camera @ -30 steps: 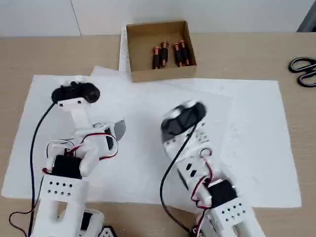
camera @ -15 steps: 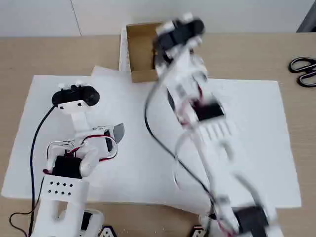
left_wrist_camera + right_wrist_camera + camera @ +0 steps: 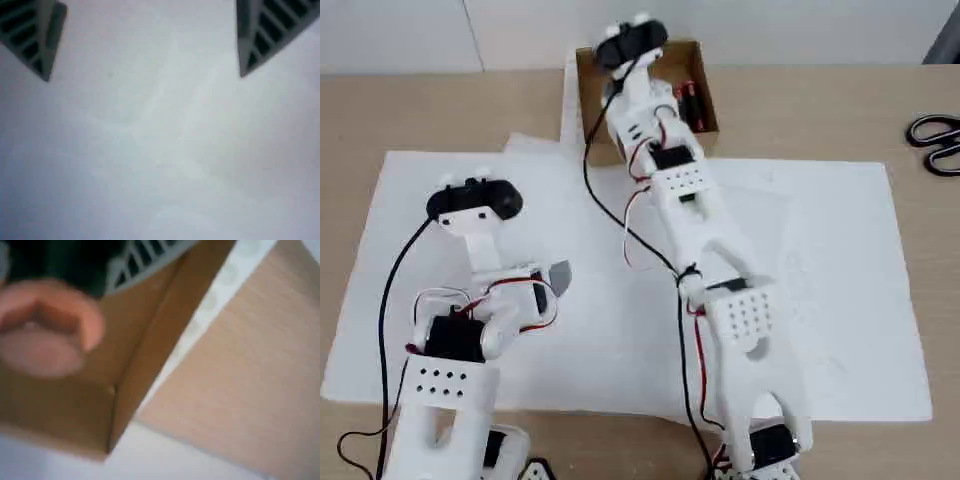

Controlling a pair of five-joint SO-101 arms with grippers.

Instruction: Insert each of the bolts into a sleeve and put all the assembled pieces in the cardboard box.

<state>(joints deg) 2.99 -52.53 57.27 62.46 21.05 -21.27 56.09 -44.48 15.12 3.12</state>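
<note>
The cardboard box [image 3: 588, 72] stands at the table's far edge with several black-and-orange assembled pieces [image 3: 688, 100] lying in its right half. My right arm stretches out over the box's left half. In the right wrist view my right gripper [image 3: 75, 285] is shut on an assembled piece [image 3: 45, 335], its orange bolt end and black sleeve close above the box floor by the box wall [image 3: 145, 365]. My left gripper [image 3: 145, 70] hangs open over the white paper [image 3: 160, 160], nothing between its fingers; the high view shows it at the left [image 3: 556, 272].
White paper [image 3: 820, 250] covers the middle of the wooden table [image 3: 440, 110]. Black scissors [image 3: 935, 140] lie at the far right edge. A paper strip runs along the box's outer side [image 3: 220, 295].
My right arm has swung from the near middle of the table out to the box, carrying the piece over its left half. The left arm has barely moved.
</note>
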